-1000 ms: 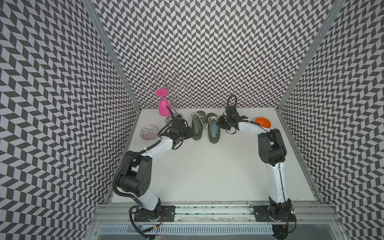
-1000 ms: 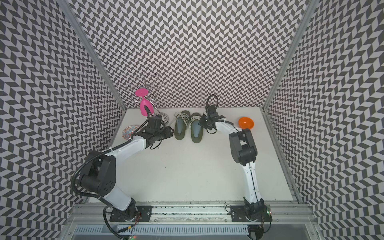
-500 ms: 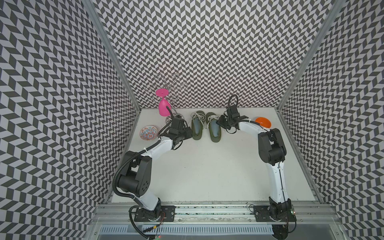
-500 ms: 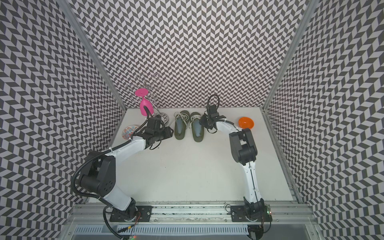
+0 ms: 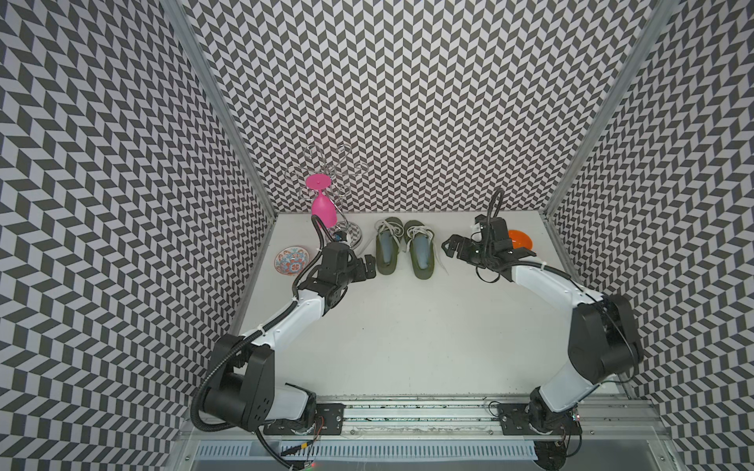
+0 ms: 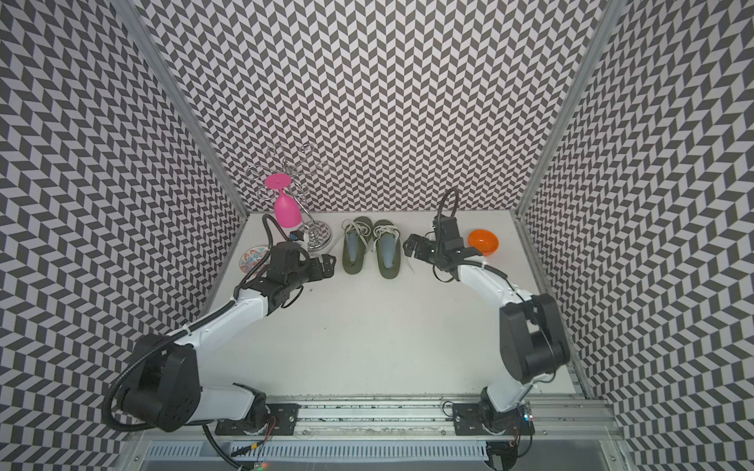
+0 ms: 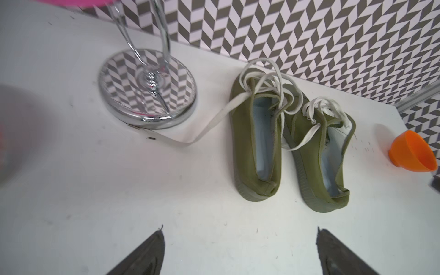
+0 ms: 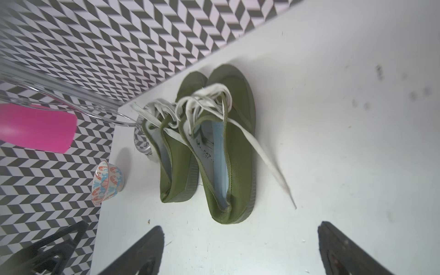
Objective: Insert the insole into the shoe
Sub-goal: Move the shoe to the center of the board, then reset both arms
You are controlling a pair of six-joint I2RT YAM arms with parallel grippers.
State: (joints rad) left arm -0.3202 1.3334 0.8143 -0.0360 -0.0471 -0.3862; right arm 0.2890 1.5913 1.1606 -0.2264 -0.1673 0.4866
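Both top views show insoles point(image 5: 420, 249) seated in the green shoes point(image 5: 386, 269) at upper centre, left gripper point(image 5: 369, 267) and right gripper point(image 5: 449, 247) wide open, empty, so we want a retreat clear of the laces point(image 8: 262, 156).

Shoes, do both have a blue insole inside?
Yes, the left wrist view shows a light blue insole inside one green shoe and a second insole inside the other shoe.

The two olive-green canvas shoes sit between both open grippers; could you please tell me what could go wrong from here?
The right gripper may snag the loose white lace trailing toward it and drag the olive-green canvas shoe. The left gripper sits near the chrome wire rack holding a pink glass; a swing could topple it.
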